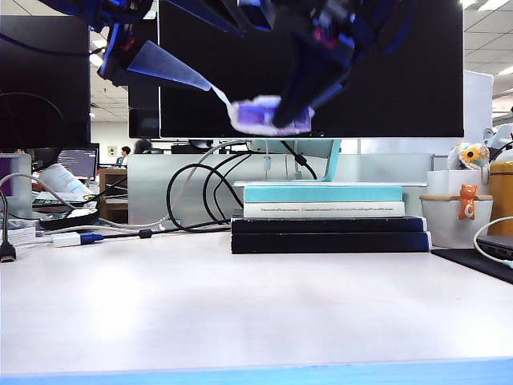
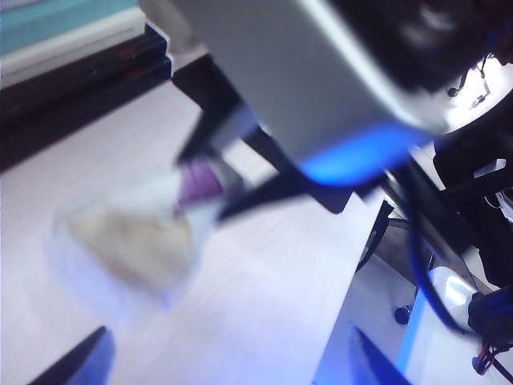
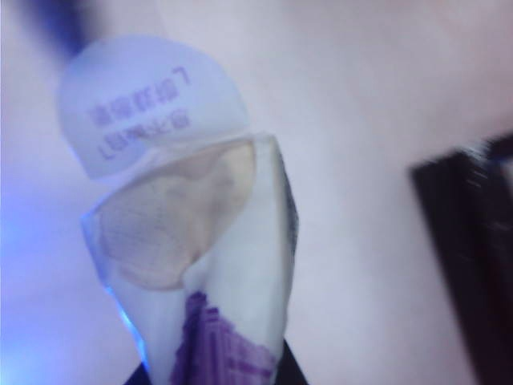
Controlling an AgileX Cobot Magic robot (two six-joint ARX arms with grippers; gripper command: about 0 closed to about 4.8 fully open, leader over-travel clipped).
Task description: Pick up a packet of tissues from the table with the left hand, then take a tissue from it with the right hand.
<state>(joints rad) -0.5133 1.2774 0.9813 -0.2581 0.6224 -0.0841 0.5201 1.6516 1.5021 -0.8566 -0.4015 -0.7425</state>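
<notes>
The packet of tissues [image 1: 260, 115], purple and white, hangs high above the table [image 1: 240, 313] in front of the monitor. My right gripper [image 1: 292, 108] comes down from the upper right and is shut on the packet's purple end [image 3: 216, 337]. The round sticker flap [image 3: 148, 112] is peeled back, and a tissue [image 3: 172, 220] shows in the opening. My left gripper [image 1: 160, 68] is up and to the left of the packet, open, one finger pointing at it. In the left wrist view its fingertips [image 2: 80, 365] stand wide apart with nothing between them, and the packet [image 2: 136, 241] lies ahead.
A stack of books [image 1: 329, 216] lies at the back middle of the table, under a large dark monitor [image 1: 321, 64]. Black cables [image 1: 192, 192] loop to the left of the books. A white cup [image 1: 457, 220] with an orange figure stands at the right.
</notes>
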